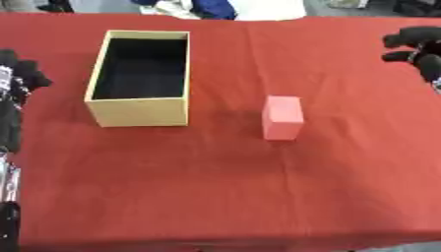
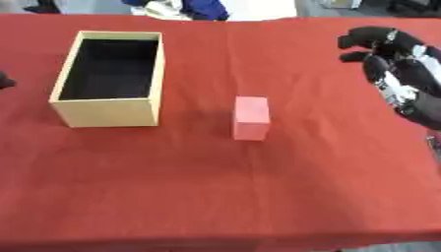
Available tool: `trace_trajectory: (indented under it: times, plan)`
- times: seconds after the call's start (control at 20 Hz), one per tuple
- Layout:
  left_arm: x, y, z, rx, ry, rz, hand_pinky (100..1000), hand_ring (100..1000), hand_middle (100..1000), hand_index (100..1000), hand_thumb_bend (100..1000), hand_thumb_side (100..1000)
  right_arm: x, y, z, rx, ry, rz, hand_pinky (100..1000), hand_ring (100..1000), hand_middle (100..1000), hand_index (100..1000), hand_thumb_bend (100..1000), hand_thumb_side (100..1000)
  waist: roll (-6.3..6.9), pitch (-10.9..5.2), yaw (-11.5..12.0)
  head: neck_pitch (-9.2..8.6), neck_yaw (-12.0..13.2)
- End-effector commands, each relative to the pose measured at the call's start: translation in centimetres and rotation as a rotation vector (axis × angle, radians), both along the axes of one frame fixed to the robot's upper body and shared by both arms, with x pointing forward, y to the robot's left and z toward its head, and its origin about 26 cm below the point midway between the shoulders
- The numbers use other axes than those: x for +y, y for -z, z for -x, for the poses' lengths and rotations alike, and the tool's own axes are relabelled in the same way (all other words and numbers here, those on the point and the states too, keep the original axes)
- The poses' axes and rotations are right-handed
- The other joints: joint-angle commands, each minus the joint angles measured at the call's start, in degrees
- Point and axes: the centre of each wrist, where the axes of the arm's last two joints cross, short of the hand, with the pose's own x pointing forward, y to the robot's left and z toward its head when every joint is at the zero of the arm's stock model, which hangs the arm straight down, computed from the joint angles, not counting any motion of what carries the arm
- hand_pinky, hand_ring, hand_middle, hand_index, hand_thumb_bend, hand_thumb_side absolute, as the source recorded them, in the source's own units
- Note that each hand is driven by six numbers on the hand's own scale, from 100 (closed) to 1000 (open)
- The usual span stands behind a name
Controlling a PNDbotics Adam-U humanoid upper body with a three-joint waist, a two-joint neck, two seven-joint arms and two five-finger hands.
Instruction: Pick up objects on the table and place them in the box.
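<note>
My right hand (image 2: pixel 398 74) hovers spread, empty, well right of the small pink rectangular block (image 2: pixel 251 117) beside the open tan cardboard box (image 1: pixel 141 78); fingertip contact could topple it.

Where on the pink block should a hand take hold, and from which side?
Probably across the pink block by its two long upright side faces, coming from above with the right hand, which hangs open on that side. The block stands clear of the box, both faces free.
</note>
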Motion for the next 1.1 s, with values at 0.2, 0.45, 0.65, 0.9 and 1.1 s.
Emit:
trace_trajectory:
  times: [0.2,0.45,0.65,0.9,1.1]
  plan:
    - [0.2,-0.9,0.0,-0.015,0.015,-0.038,837,582,516,644,303,719,-0.8,-3.1,-0.8,-0.135,-0.074,0.225,869,979,828,935,178,431,-0.14,-1.04,0.3,0.28,-0.4]
    - [0.2,-0.9,-0.1,-0.015,0.021,-0.041,837,582,516,644,304,718,-0.3,-3.4,-2.1,-0.158,-0.130,0.329,873,982,841,943,220,479,-0.27,-1.14,0.4,0.28,-0.5]
    - [0.2,-0.8,-0.1,-0.009,0.023,-0.042,838,582,516,645,306,720,1.0,-3.5,-3.1,-0.177,-0.184,0.407,876,984,848,946,233,517,-0.49,-1.15,0.6,0.28,-0.5]
    - [0.1,-0.8,-0.1,-0.007,0.031,-0.046,839,582,516,645,305,720,3.0,-3.0,-4.5,-0.196,-0.244,0.514,878,983,864,953,267,601,-0.59,-1.26,1.0,0.28,-0.7]
    - [0.1,-0.6,-0.1,-0.003,0.033,-0.046,839,582,516,645,306,719,4.1,-2.1,-5.4,-0.212,-0.264,0.570,878,982,868,955,260,632,-0.59,-1.32,1.4,0.28,-0.9]
